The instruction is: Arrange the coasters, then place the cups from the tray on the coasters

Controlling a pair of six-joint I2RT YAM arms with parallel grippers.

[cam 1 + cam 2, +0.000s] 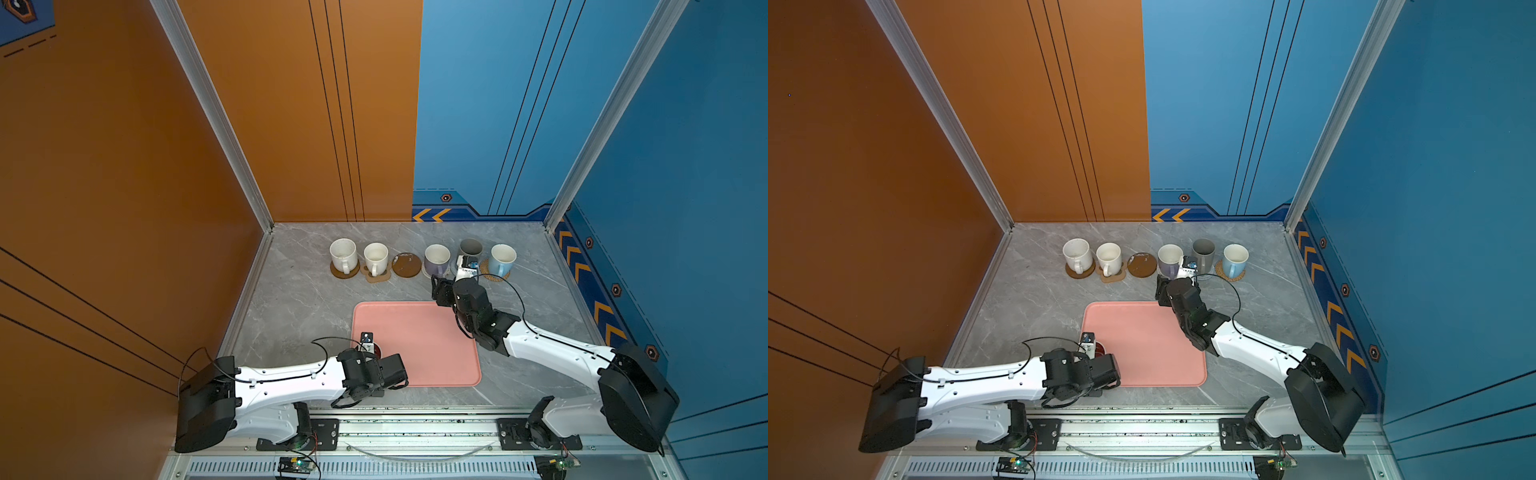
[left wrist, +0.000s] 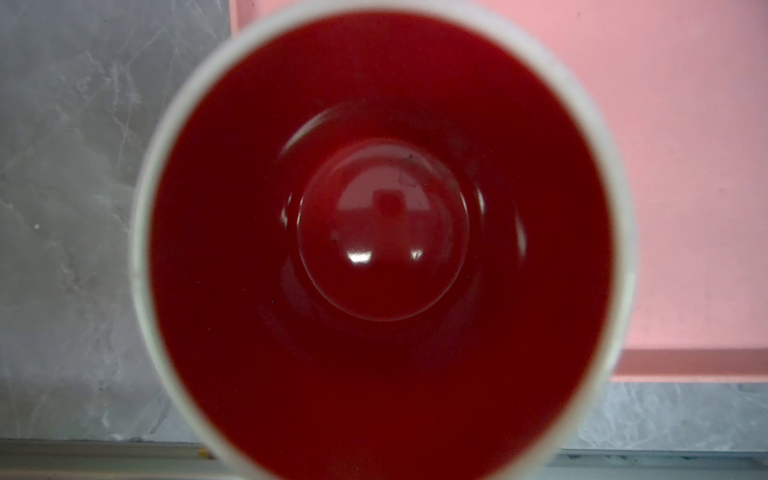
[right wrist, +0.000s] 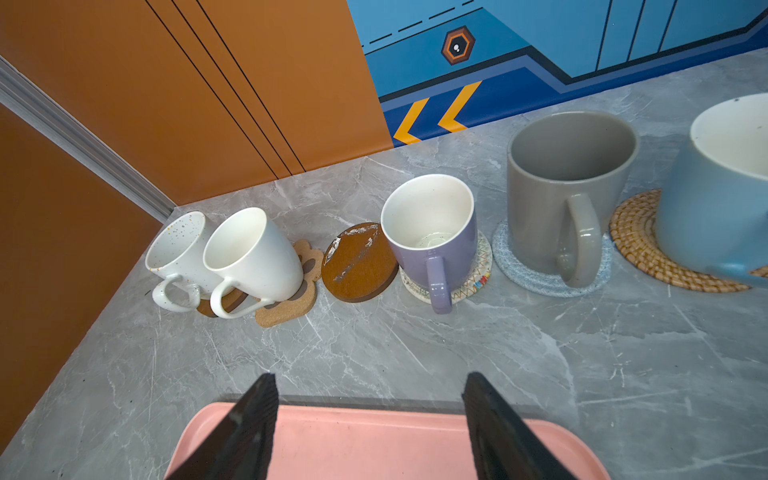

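- Your left pincer (image 1: 372,356) sits over the red-lined mug (image 2: 382,249) in the near-left part of the tray (image 1: 432,357); the views do not show whether it grips.
- Confirm a firm rim hold, lift straight up, then carry the mug to the bare brown coaster (image 1: 406,265) in the far row.
- Your right pincer (image 3: 370,378) hangs released and empty.

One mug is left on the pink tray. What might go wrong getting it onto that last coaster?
The free brown coaster sits in a tight gap between a white mug and the lavender mug; the red-lined mug might knock either on the way down. The right gripper hangs open over the far edge of the tray, close to that route, so the arms might clash.
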